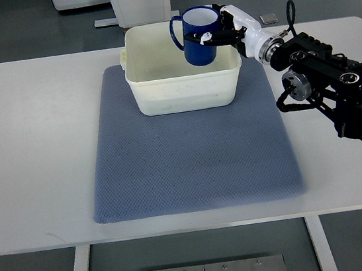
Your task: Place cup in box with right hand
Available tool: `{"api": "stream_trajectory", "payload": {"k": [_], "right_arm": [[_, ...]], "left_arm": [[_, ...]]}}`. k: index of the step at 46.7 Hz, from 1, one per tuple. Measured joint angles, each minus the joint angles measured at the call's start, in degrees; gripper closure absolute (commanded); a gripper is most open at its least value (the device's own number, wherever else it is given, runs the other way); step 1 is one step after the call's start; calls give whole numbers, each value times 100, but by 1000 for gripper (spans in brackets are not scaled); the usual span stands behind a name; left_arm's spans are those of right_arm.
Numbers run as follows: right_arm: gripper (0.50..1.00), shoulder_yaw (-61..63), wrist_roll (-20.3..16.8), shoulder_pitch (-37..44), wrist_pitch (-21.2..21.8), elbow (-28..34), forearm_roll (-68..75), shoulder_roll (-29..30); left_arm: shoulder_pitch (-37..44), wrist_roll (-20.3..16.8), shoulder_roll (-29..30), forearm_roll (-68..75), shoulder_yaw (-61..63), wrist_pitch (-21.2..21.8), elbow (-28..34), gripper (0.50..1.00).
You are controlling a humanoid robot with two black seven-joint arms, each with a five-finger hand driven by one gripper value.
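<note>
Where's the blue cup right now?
In the top view the blue cup is held by the right hand over the far right part of the white box, at the mat's far edge.

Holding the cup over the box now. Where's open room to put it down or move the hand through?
The box floor looks bare below the blue cup, which the right hand grips above its far right corner. The grey mat in front of the box is free, as is the white table left of the mat. Right of the box is crowded by the arm.
</note>
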Motion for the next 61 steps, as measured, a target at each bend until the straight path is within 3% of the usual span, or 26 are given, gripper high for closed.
{"api": "stream_trajectory", "payload": {"k": [19, 21, 23, 26, 29, 61], "right_arm": [[988, -145, 24, 0, 1, 1, -5, 114], [784, -144, 28, 0, 1, 1, -5, 117], [664, -142, 31, 0, 1, 1, -5, 127], [572, -131, 32, 0, 1, 0, -5, 146], [513, -129, 32, 0, 1, 1, -5, 154], [505, -104, 58, 63, 11, 98, 12, 160]], "left_arm": [[0, 0, 0, -1, -1, 0, 0, 500], [-1, 0, 0, -1, 0, 0, 0, 500], [0, 0, 0, -1, 0, 0, 0, 500], [0, 0, 0, -1, 0, 0, 0, 500], [0, 0, 0, -1, -2, 0, 0, 500], [0, 0, 0, 0, -1, 0, 0, 500]]}}
